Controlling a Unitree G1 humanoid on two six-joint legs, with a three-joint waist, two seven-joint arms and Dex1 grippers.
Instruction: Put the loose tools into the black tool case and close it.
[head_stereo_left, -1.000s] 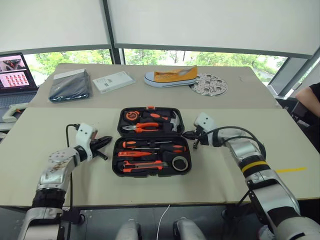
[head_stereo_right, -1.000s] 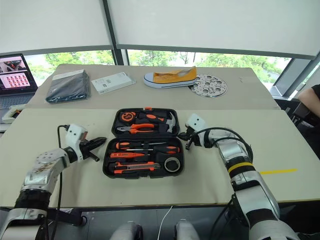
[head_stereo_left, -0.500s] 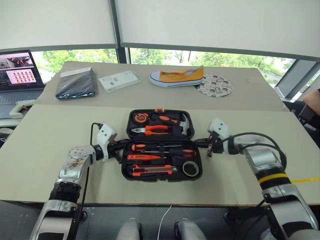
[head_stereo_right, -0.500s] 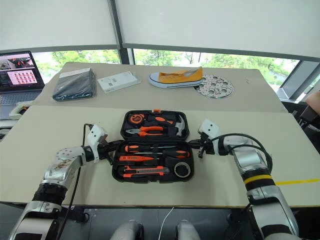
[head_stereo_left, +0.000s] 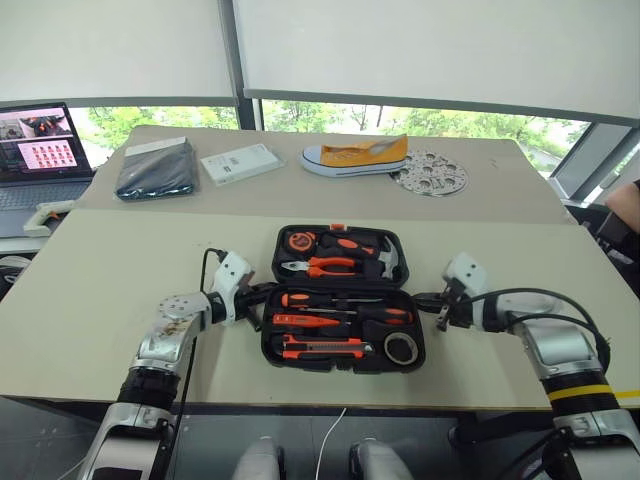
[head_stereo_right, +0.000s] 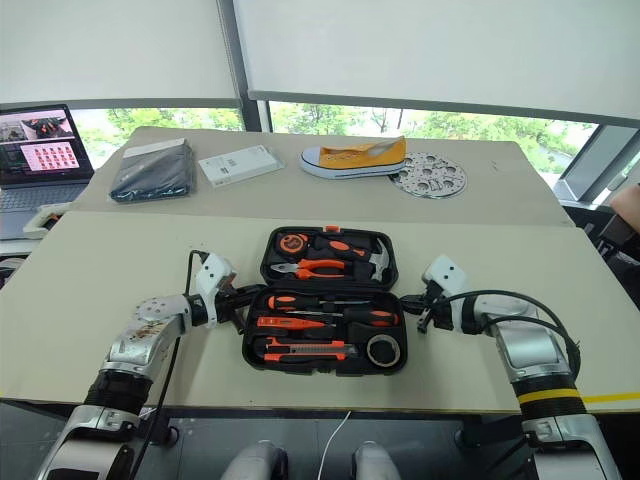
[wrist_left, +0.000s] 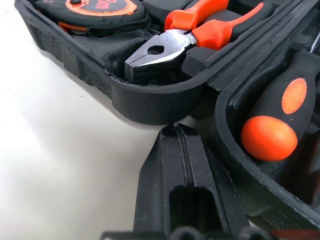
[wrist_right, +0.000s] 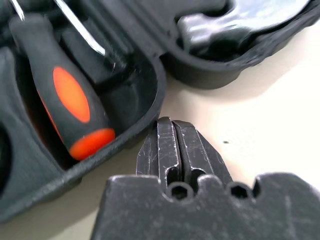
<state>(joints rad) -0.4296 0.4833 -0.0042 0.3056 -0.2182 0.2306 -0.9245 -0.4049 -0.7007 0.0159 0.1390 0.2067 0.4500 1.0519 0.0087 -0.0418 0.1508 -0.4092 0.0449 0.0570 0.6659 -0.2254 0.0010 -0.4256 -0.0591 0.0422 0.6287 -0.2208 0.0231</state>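
The black tool case (head_stereo_left: 283, 343) lies open at the middle of the near table. Its near half holds two black-and-orange screwdrivers (head_stereo_left: 340, 298), a slim orange tester (head_stereo_left: 303, 320), the utility knife (head_stereo_left: 320, 348) and the tape roll (head_stereo_left: 402, 347). The far half holds a tape measure, pliers (wrist_left: 170, 45) and a hammer (wrist_right: 240, 20). My left gripper (head_stereo_left: 262, 292) is shut, its tip (wrist_left: 175, 131) at the case's left side by the hinge. On the right side my right gripper (head_stereo_left: 425, 298) is also shut, its tip (wrist_right: 172, 125) at the hinge notch.
On the far table lie a yellow shoe (head_stereo_left: 357, 156), a perforated metal disc (head_stereo_left: 430, 178), a white booklet (head_stereo_left: 240, 163) and a flat black pouch (head_stereo_left: 155, 168). A laptop (head_stereo_left: 40, 145) stands at the far left. A person's arm (head_stereo_left: 625, 205) shows at the right edge.
The whole picture has shifted with the camera. My left gripper has closed the gap to the case's left side. The right gripper stays by the case's right side.
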